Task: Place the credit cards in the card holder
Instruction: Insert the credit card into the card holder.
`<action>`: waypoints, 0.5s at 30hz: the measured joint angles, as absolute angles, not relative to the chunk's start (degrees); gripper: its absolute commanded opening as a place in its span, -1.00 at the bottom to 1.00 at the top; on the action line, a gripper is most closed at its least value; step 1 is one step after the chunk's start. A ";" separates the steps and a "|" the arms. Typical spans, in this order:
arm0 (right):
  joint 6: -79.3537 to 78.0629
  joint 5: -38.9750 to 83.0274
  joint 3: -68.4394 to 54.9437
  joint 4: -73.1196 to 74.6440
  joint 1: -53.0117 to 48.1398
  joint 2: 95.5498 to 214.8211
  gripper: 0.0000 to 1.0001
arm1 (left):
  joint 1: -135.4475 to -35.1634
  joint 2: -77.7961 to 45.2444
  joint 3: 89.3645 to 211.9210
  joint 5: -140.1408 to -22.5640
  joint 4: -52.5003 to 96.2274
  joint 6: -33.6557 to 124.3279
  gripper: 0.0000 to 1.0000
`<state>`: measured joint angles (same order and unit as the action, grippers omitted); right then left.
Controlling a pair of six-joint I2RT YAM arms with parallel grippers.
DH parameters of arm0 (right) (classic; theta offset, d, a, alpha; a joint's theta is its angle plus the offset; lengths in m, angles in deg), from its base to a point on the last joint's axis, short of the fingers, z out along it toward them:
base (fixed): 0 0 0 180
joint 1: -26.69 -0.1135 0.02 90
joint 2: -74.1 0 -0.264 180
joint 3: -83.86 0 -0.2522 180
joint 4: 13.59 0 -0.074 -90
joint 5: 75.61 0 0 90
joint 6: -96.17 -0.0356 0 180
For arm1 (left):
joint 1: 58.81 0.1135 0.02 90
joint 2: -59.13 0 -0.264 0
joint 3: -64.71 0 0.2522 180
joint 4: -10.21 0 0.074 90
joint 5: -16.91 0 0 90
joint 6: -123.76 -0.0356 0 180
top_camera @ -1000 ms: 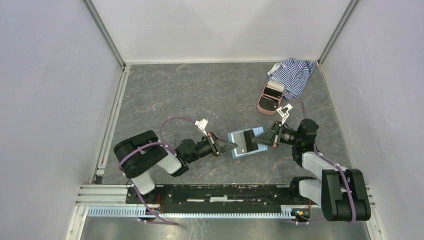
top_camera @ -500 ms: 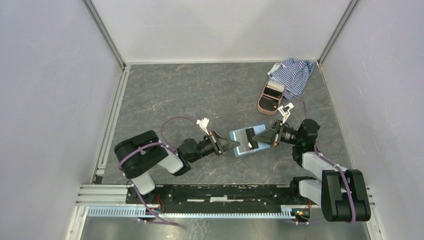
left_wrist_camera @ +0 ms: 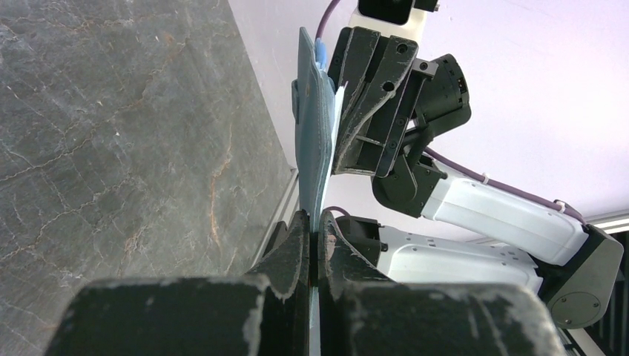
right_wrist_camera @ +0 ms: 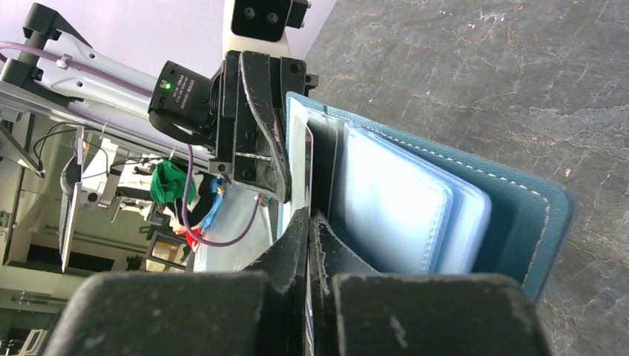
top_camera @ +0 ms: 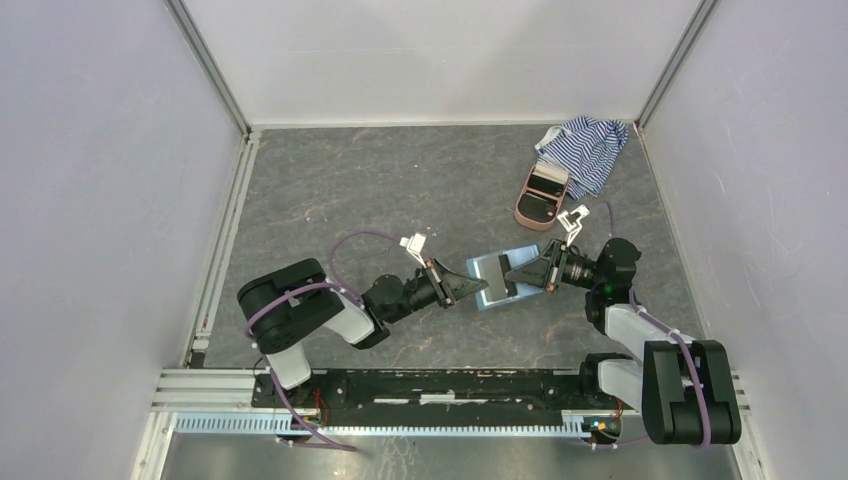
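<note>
Pinching card holder edge with left gripper, clamping dark card in right gripper. Could snag if tilted, or shove holder loose, thin pinch tbh.

**Top external:** high above and behind the arm bases at 6 o'clock, looking down over the whole tabletop.
**Wrist views:** close, one along the left hand, one along the right hand, facing each other.
All three views share the card holder.

The left pincer has pushed rightward, closer to the right pincer. The card holder has shifted up-right with it.
</note>
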<state>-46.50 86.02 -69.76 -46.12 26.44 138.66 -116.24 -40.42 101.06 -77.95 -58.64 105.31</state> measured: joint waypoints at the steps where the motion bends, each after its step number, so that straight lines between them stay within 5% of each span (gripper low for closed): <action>1: -46.50 85.98 -69.76 -46.09 26.46 138.66 -0.98 | -116.30 -40.61 101.24 -77.87 -58.64 105.31 -0.95; 15: -44.03 84.91 -69.74 -43.71 26.83 138.31 -0.97 | -116.43 -42.28 102.44 -77.67 -58.44 105.31 -0.81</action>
<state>-44.03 84.91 -69.74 -43.71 26.83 138.31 -116.43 -42.28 102.44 -77.67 -58.44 105.31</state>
